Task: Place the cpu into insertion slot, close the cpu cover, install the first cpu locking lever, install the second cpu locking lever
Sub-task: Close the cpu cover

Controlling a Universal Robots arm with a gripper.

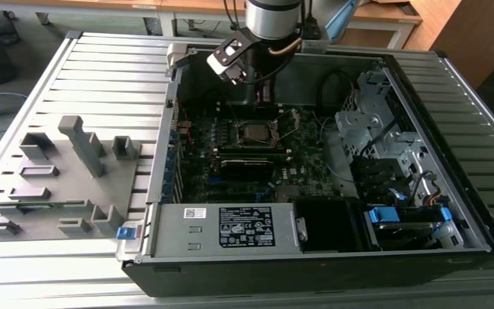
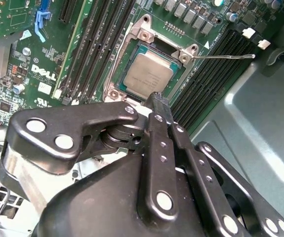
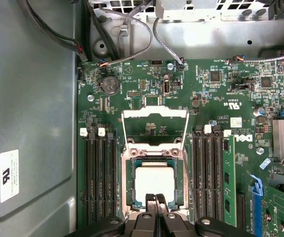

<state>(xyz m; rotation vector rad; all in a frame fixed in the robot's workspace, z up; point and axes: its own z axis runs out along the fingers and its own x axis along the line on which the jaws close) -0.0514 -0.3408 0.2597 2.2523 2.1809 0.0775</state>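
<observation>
The cpu point(image 3: 154, 183) point(image 2: 148, 75), a flat square chip with a silver-grey top, lies inside the insertion slot point(image 3: 130, 183) point(image 2: 113, 92) on the green motherboard. In the exterior view the cpu point(image 1: 256, 133) sits in the middle of the open computer case. The cpu cover point(image 3: 155, 113), a thin silvery frame, stands swung open on the slot's far side from the gripper. A thin locking lever point(image 2: 225, 57) sticks out sideways from the slot's corner. My gripper point(image 3: 157, 200) point(image 2: 157, 98) point(image 1: 262, 100) is shut, with nothing between its fingers, its tips just over the cpu's near edge.
Long black memory slots point(image 3: 98, 182) point(image 3: 212, 173) flank the socket on both sides. The case walls point(image 1: 419, 109) enclose the board. A white-labelled power supply point(image 1: 229, 226) lies at the case front. A grey parts fixture point(image 1: 58, 174) stands at the exterior view's left.
</observation>
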